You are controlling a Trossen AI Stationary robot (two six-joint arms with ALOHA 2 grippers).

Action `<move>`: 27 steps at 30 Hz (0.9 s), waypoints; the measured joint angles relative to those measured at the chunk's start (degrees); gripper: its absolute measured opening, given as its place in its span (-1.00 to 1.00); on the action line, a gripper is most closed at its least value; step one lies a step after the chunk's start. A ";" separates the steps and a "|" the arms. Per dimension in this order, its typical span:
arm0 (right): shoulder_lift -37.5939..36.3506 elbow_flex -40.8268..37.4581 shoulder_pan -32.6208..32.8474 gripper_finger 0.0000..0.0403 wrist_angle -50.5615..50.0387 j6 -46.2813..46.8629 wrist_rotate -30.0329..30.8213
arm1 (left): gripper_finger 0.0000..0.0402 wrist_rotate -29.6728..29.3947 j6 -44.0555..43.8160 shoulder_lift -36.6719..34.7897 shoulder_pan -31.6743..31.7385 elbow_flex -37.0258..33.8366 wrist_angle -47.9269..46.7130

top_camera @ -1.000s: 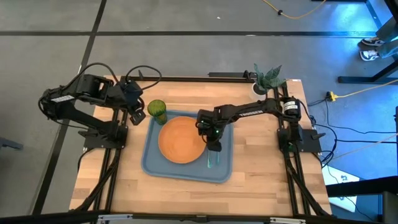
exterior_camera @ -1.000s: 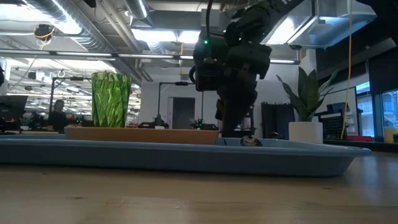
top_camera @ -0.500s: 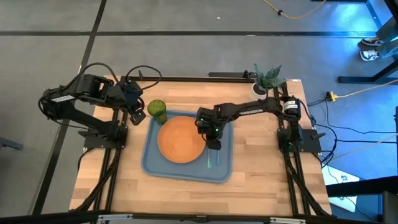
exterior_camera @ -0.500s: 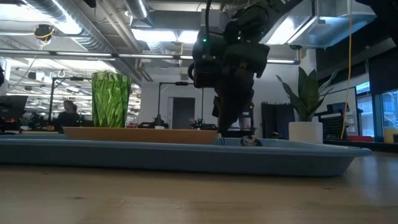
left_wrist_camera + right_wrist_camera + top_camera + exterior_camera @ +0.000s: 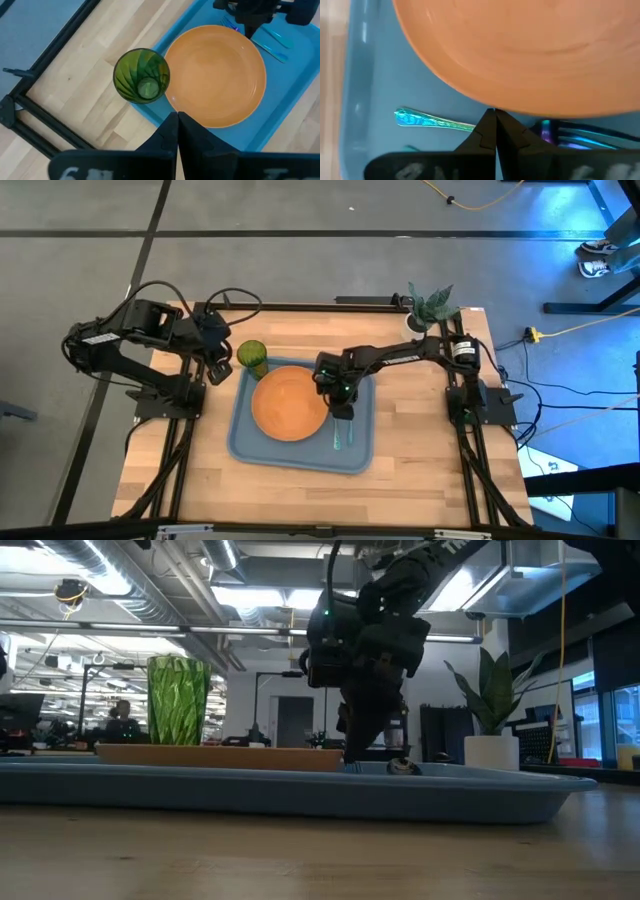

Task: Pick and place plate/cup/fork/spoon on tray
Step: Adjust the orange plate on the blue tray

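Wooden table (image 5: 420, 470), tray (image 5: 248, 442) holding plate (image 5: 288, 403); right gripper (image 5: 341, 412) closed, empty, seemingly touching its rim; left gripper (image 5: 218, 372) closed beside cup (image 5: 251, 355).

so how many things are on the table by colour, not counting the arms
orange: 1, plate
green: 1, cup
blue-grey: 1, tray
blue or teal handled: 2, fork and spoon
white: 1, plant pot
total: 6
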 joint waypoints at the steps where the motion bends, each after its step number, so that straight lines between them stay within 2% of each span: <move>1: 0.28 0.00 0.01 -1.00 -0.02 0.04 0.01 | -1.00 0.12 -0.01 0.00 -0.02 0.00 0.00; 21: 2.06 0.08 -0.35 -1.00 -3.69 0.12 3.38 | -1.00 0.14 0.08 0.00 0.01 0.00 0.02; 27: 2.03 5.74 -0.35 -1.00 -7.94 -2.75 3.48 | -1.00 0.14 0.08 0.00 0.02 0.00 0.04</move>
